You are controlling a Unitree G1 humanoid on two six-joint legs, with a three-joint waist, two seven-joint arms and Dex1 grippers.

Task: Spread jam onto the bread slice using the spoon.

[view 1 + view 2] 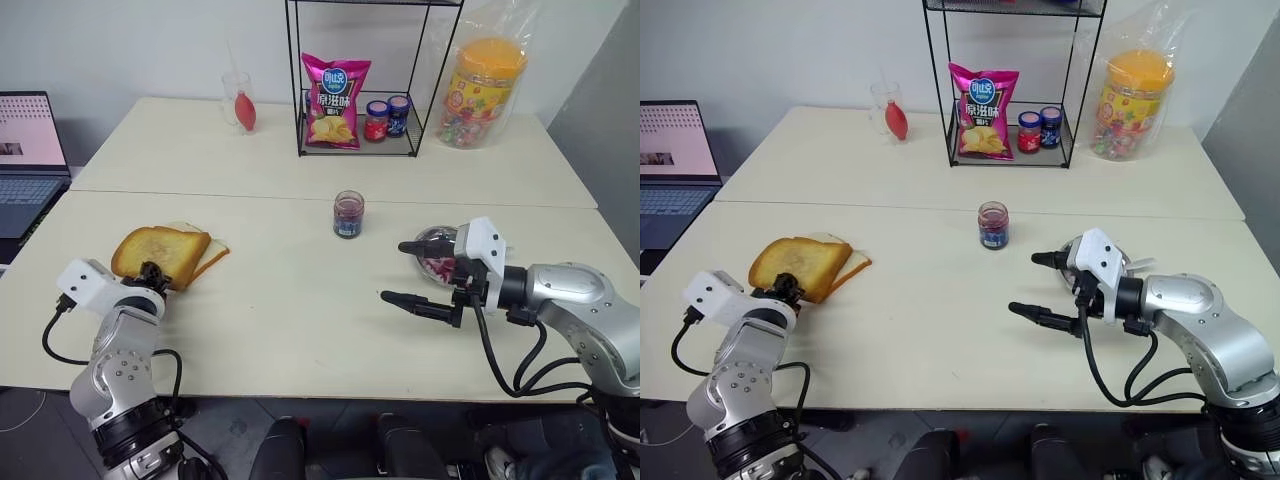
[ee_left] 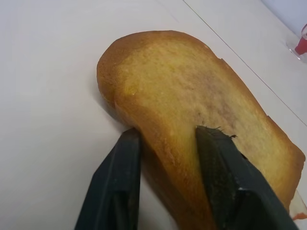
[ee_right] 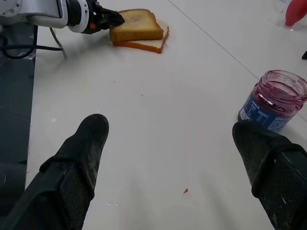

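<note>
Left gripper (image 2: 165, 143): pinches the near edge of the toast, 1 finger (image 2: 115, 187) under the crust side, the other on top; it sits at 8 o'clock on the table.
Toast (image 1: 160, 253): golden-brown slice at 9 o'clock, lying on top of a paler slice (image 1: 212, 258) whose edge sticks out toward 3 o'clock.
Right gripper (image 1: 408, 273): spread wide with nothing between its 2 fingers, hovering above the table at 4 o'clock and pointing toward 9 o'clock.
Jar (image 1: 348, 214): open clear glass jar with a blue label, near the table's middle, at 11 o'clock from the right gripper and well apart from the toast.
Jam (image 3: 282, 86): dark purple-red, inside the jar and smeared on its glass.
Bowl (image 1: 437, 256): small metal dish holding something reddish, just behind the right gripper; I cannot tell what is in it.
Rack (image 1: 358, 152): black wire shelf at 12 o'clock, holding a pink chip bag (image 1: 336, 102) and 2 small jars (image 1: 387, 118).
Cup (image 1: 238, 98): clear, with a red thing in it, at 11 o'clock.
Candy tub (image 1: 484, 92): yellow, in a clear bag, at 1 o'clock.
Laptop (image 1: 30, 160): open, beyond the table's edge at 10 o'clock.
Table (image 1: 290, 320): pale and matte.
</note>
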